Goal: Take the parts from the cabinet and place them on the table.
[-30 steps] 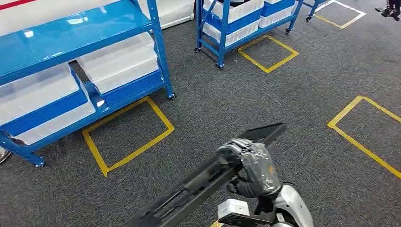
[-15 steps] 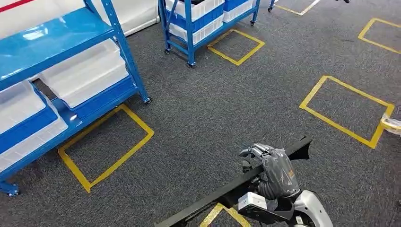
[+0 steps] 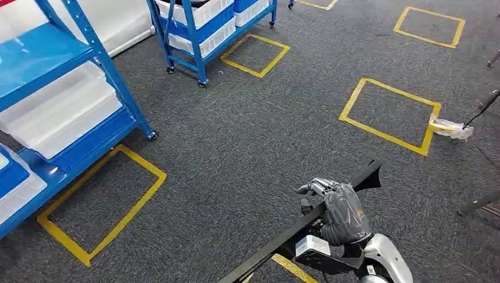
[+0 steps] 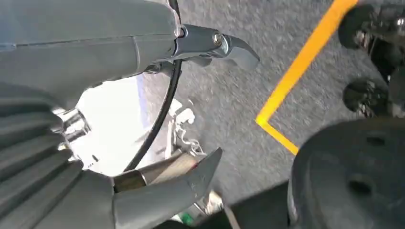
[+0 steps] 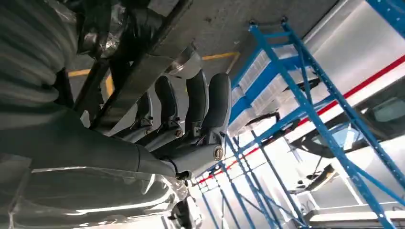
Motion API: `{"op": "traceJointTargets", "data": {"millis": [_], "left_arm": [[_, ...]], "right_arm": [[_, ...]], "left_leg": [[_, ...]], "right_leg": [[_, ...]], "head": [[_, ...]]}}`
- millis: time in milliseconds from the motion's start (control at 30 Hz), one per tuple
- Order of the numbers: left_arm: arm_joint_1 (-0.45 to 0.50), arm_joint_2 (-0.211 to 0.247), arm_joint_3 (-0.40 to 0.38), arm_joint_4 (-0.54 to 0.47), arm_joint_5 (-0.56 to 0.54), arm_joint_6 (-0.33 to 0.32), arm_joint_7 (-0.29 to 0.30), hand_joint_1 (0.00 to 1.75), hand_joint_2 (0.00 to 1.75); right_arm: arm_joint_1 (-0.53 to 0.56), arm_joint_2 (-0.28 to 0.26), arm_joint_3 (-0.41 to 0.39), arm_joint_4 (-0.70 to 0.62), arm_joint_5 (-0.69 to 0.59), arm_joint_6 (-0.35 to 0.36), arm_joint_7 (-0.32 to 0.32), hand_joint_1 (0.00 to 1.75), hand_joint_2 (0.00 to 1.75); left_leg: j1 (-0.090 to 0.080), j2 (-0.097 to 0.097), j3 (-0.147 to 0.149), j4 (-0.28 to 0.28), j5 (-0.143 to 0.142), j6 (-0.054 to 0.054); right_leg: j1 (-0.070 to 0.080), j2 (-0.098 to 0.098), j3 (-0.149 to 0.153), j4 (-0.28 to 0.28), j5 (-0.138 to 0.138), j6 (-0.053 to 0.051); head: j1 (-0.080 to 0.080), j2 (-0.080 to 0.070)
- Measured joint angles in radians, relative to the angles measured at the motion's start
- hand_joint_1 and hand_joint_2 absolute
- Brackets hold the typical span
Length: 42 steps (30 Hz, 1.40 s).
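Observation:
My right hand [image 3: 341,212] grips a long black bar-shaped part [image 3: 283,243] low in the head view. The part runs slantwise over the grey carpet, and its far end [image 3: 370,177] points up and to the right. In the right wrist view the dark fingers [image 5: 200,107] wrap around the same black part [image 5: 138,67]. In the left wrist view my left hand [image 4: 143,47] hangs above the carpet, thumb and fingers apart, holding nothing.
A blue rack [image 3: 88,53] with white bins [image 3: 65,112] stands at the left, and a second blue rack [image 3: 200,35] is farther back. Yellow tape squares [image 3: 389,112] mark the carpet. A crumpled clear wrap [image 3: 451,128] and dark stand legs [image 3: 480,203] lie at the right.
The whole view has swung to the right, so the racks have slid left in the picture. My right hand keeps its hold on the black part.

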Motion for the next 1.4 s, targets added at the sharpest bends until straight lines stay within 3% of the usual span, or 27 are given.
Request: {"op": "traceJointTargets", "data": {"millis": [33,67,133,167,200,267,300,333,467,500,567,633,667,700,767,800,833,867,1000,1067,1133,1200,1233,1300,1333,1367,1400], "left_arm": [[0.003,0.0,0.0,0.0,-0.002,-0.002,0.0,0.0,1.75],[0.007,0.0,0.0,0.0,-0.002,-0.002,-0.001,0.0,1.75],[0.01,0.0,0.0,0.0,-0.003,-0.003,-0.001,0.0,1.75],[0.01,0.0,0.0,0.0,-0.004,-0.003,-0.002,0.0,1.75],[0.009,0.0,0.0,0.0,-0.004,-0.003,-0.002,0.0,1.75],[0.007,0.0,0.0,0.0,-0.004,-0.003,-0.002,0.0,1.75],[0.007,0.0,0.0,0.0,-0.004,-0.003,-0.002,0.0,1.75],[0.007,0.004,0.001,0.0,-0.004,-0.003,-0.002,0.0,1.75],[0.004,0.005,0.001,0.0,-0.004,-0.004,-0.003,0.0,1.75],[0.002,0.005,0.001,0.0,-0.005,-0.004,-0.003,0.0,1.75],[0.003,0.003,0.001,0.0,-0.007,-0.005,-0.003,0.0,1.75],[0.003,0.003,0.001,0.0,-0.012,-0.004,-0.004,0.0,1.75],[0.003,0.003,0.002,0.0,-0.016,-0.002,-0.004,0.0,1.75],[0.003,0.003,0.004,0.0,-0.019,0.001,-0.004,0.0,1.75],[0.002,0.003,0.008,0.0,-0.026,0.002,-0.004,0.0,1.75],[0.002,0.003,0.01,0.0,-0.026,0.002,-0.004,0.0,1.75],[0.003,0.004,0.011,0.0,-0.027,0.002,-0.004,0.0,1.75],[0.003,0.005,0.011,0.0,-0.028,0.002,-0.006,0.0,1.75],[-0.001,0.008,0.018,0.0,-0.038,-0.003,-0.005,0.0,1.75],[0.003,0.008,0.019,0.0,-0.047,-0.008,-0.005,0.0,1.75],[0.005,0.008,0.02,0.0,-0.053,-0.013,-0.005,0.0,1.75],[0.005,0.009,0.021,0.0,-0.056,-0.016,-0.005,0.0,1.75],[0.005,0.009,0.022,0.0,-0.057,-0.017,-0.005,0.0,1.75],[0.004,0.01,0.022,0.0,-0.066,-0.023,-0.005,0.0,1.75],[0.005,0.011,0.022,0.0,-0.072,-0.027,-0.006,0.0,1.75],[0.005,0.022,0.023,0.0,-0.077,-0.03,-0.006,0.0,1.75],[0.005,0.025,0.023,0.0,-0.082,-0.039,-0.007,0.0,1.75]], "right_arm": [[-0.004,0.0,0.0,0.0,-0.001,0.0,-0.001,1.75,1.75],[-0.006,0.0,0.0,0.001,-0.002,0.0,-0.001,1.75,1.75],[-0.002,0.0,0.001,0.004,-0.003,0.0,0.0,1.75,1.75],[-0.001,0.0,0.001,0.006,-0.003,0.0,0.001,1.75,1.75],[-0.001,0.0,0.0,0.008,-0.003,0.0,0.002,1.75,1.75],[-0.002,-0.001,0.0,0.01,-0.003,0.0,0.002,1.75,1.75],[-0.002,-0.001,-0.001,0.01,-0.003,0.0,0.002,1.75,1.75],[-0.004,-0.001,-0.001,0.012,-0.004,0.0,0.002,1.75,1.75],[-0.003,-0.004,-0.003,0.011,-0.005,-0.001,0.005,1.75,1.75],[-0.004,-0.003,-0.004,0.011,-0.005,-0.001,0.005,1.75,1.75],[-0.01,-0.003,-0.004,0.011,-0.003,0.0,0.008,1.75,1.75],[-0.019,-0.003,-0.003,0.013,0.08,-0.024,0.05,1.75,1.75],[-0.023,-0.003,-0.004,0.017,0.136,-0.038,0.084,1.75,1.75],[-0.028,-0.003,-0.007,0.023,0.171,-0.044,0.106,1.75,1.75],[-0.048,-0.002,-0.018,0.037,0.19,-0.047,0.127,1.75,1.75],[-0.059,0.0,-0.027,0.045,0.186,-0.047,0.129,1.75,1.75],[-0.067,0.0,-0.036,0.052,0.177,-0.047,0.129,1.75,1.75],[-0.077,0.001,-0.044,0.058,0.17,-0.047,0.13,1.75,1.75],[-0.092,0.002,-0.072,0.08,0.151,-0.047,0.121,1.75,1.75],[-0.12,0.002,-0.088,0.09,0.144,-0.045,0.121,1.75,1.75],[-0.153,0.002,-0.099,0.1,0.138,-0.037,0.121,1.75,1.75],[-0.164,0.002,-0.114,0.113,0.138,-0.032,0.121,1.75,1.75],[-0.168,0.002,-0.118,0.118,0.138,-0.031,0.121,1.75,1.75],[-0.189,0.001,-0.127,0.128,0.136,-0.03,0.121,1.75,1.75],[-0.212,-0.002,-0.133,0.137,0.133,-0.029,0.122,1.75,1.75],[-0.236,-0.005,-0.144,0.152,0.129,-0.029,0.123,1.75,1.75],[-0.259,-0.013,-0.161,0.165,0.121,-0.027,0.126,1.75,1.75]], "left_leg": [[-0.003,0.011,0.008,-0.015,0.003,0.007],[-0.005,0.028,0.01,-0.017,0.005,0.008],[-0.007,0.058,0.008,-0.014,0.001,0.007],[-0.006,0.072,0.008,-0.012,-0.001,0.005],[-0.005,0.085,0.008,-0.009,-0.004,0.002],[0.0,0.108,0.011,0.0,-0.014,-0.009],[0.002,0.118,0.014,0.01,-0.023,-0.018],[-0.005,0.125,0.012,0.02,-0.032,-0.028],[-0.004,0.156,0.021,0.025,-0.041,-0.046],[0.001,0.149,0.016,0.03,-0.052,-0.054],[0.006,0.068,-0.018,0.12,-0.117,-0.055],[0.005,0.046,-0.104,0.291,-0.19,-0.054],[0.004,0.044,-0.133,0.343,-0.198,-0.051],[0.003,0.044,-0.143,0.351,-0.185,-0.046],[-0.003,0.036,-0.099,0.235,-0.094,-0.03],[-0.006,0.018,-0.06,0.145,-0.043,-0.021],[-0.011,-0.026,-0.035,0.077,-0.02,-0.012],[-0.008,-0.047,-0.029,0.063,-0.026,-0.006],[-0.008,-0.008,-0.014,0.023,-0.016,0.0],[-0.007,0.021,-0.005,0.004,-0.004,0.009],[-0.011,0.052,-0.007,0.006,-0.005,0.011],[-0.01,0.077,-0.008,0.007,-0.008,0.009],[-0.009,0.089,-0.008,0.009,-0.01,0.006],[-0.005,0.111,-0.008,0.021,-0.02,-0.005],[-0.004,0.123,-0.008,0.033,-0.029,-0.014],[-0.014,0.129,-0.015,0.041,-0.036,-0.023],[-0.013,0.136,-0.013,0.047,-0.04,-0.026]], "right_leg": [[0.009,-0.059,-0.017,0.03,-0.027,0.004],[0.007,-0.089,-0.047,0.09,-0.066,0.008],[-0.001,-0.112,-0.119,0.237,-0.133,0.017],[-0.006,-0.115,-0.137,0.274,-0.138,0.022],[-0.012,-0.119,-0.13,0.264,-0.12,0.028],[-0.021,-0.134,-0.05,0.125,-0.045,0.036],[-0.023,-0.162,0.003,0.033,-0.009,0.04],[-0.015,-0.204,0.016,0.007,-0.026,0.031],[-0.01,-0.159,0.005,0.009,-0.022,-0.001],[-0.015,-0.148,0.007,0.003,-0.016,-0.012],[-0.013,-0.131,0.005,0.0,-0.013,-0.023],[-0.006,-0.108,0.003,0.0,-0.012,-0.027],[-0.002,-0.096,0.003,0.0,-0.012,-0.028],[0.001,-0.083,0.004,0.001,-0.011,-0.029],[0.004,-0.053,0.005,0.003,-0.011,-0.029],[0.005,-0.039,0.007,0.005,-0.011,-0.029],[0.002,-0.03,0.006,0.005,-0.011,-0.029],[0.007,-0.02,0.003,0.008,-0.009,-0.024],[0.0,0.016,-0.01,-0.003,0.007,0.004],[0.005,-0.075,-0.04,0.064,-0.044,0.003],[0.001,-0.108,-0.108,0.207,-0.115,0.01],[-0.007,-0.115,-0.145,0.287,-0.13,0.018],[-0.012,-0.119,-0.131,0.258,-0.103,0.023],[-0.02,-0.142,-0.045,0.1,-0.024,0.031],[-0.022,-0.18,-0.004,0.017,-0.008,0.036],[-0.01,-0.193,-0.005,0.022,-0.017,0.027],[-0.013,-0.173,-0.008,0.02,-0.015,0.013]], "head": [[0.004,0.0],[0.004,0.0],[0.004,0.0],[0.004,0.0],[0.004,0.0],[0.005,0.0],[0.004,0.0],[0.005,0.0],[0.002,0.0],[0.002,0.0],[0.002,0.0],[0.002,0.0],[0.002,0.0],[0.002,0.0],[0.002,0.0],[0.002,0.0],[0.002,0.0],[0.003,0.0],[0.001,0.0],[0.005,0.0],[0.005,0.0],[0.004,0.0],[0.005,0.0],[0.005,0.0],[0.005,0.0],[0.005,0.0],[0.002,0.0]]}}
